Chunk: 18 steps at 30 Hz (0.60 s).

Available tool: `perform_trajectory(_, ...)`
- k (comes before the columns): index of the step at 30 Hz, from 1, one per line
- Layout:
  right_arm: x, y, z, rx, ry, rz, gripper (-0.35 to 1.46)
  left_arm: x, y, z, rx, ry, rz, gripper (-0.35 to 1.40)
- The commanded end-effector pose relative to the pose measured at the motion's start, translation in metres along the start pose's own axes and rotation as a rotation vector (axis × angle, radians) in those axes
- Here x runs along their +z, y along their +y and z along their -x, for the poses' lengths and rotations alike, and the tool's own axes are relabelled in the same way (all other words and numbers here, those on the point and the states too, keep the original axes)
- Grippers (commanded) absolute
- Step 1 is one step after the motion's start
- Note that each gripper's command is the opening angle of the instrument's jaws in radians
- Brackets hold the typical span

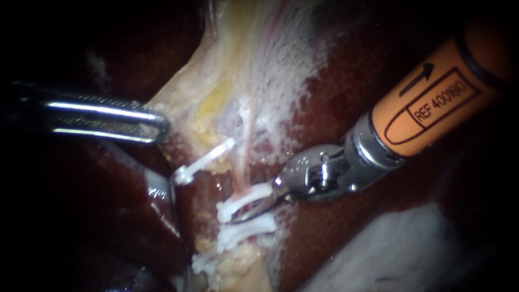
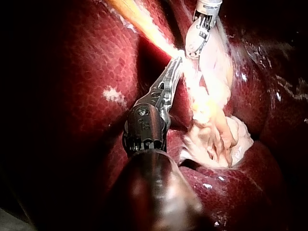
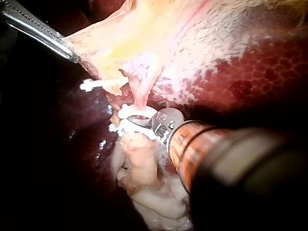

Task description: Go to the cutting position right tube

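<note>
The right tube (image 1: 246, 162) is a thin pink strand running down from the pale gallbladder tissue (image 1: 254, 70). It carries an upper white clip (image 1: 244, 199) and a lower white clip (image 1: 243, 232). My right instrument (image 1: 246, 213), on an orange shaft, has its thin blades lying between those two clips, at the tube. In the right wrist view the blades (image 3: 134, 122) stand open around the tube. My left instrument (image 1: 159, 127) is shut on the edge of the pale tissue and holds it out to the left, as also shown in the left wrist view (image 2: 177, 62).
A third white clip (image 1: 205, 161) sits aslant on the left tube. More white clip material (image 1: 203, 265) lies below in yellowish fat. Dark red liver (image 1: 335, 97) surrounds the field. A pale whitish mass (image 1: 400, 254) lies under the right shaft.
</note>
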<state>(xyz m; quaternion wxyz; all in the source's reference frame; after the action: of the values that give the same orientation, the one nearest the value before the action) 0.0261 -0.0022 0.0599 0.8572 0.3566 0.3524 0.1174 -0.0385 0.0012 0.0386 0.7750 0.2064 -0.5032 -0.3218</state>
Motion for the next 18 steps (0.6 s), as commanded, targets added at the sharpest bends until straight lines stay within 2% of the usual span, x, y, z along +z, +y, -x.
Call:
perform_trajectory(1, 0.0, 0.0, 0.0, 0.0, -0.001, 0.0, 0.19, 0.0, 0.0, 0.0, 0.0, 0.0, 0.0, -0.35)
perform_trajectory(18, 0.0004, 0.0, 0.0001, -0.007, -0.003, -0.007, 0.19, 0.0, -0.0001, 0.0, 0.0, 0.0, 0.0, -0.35)
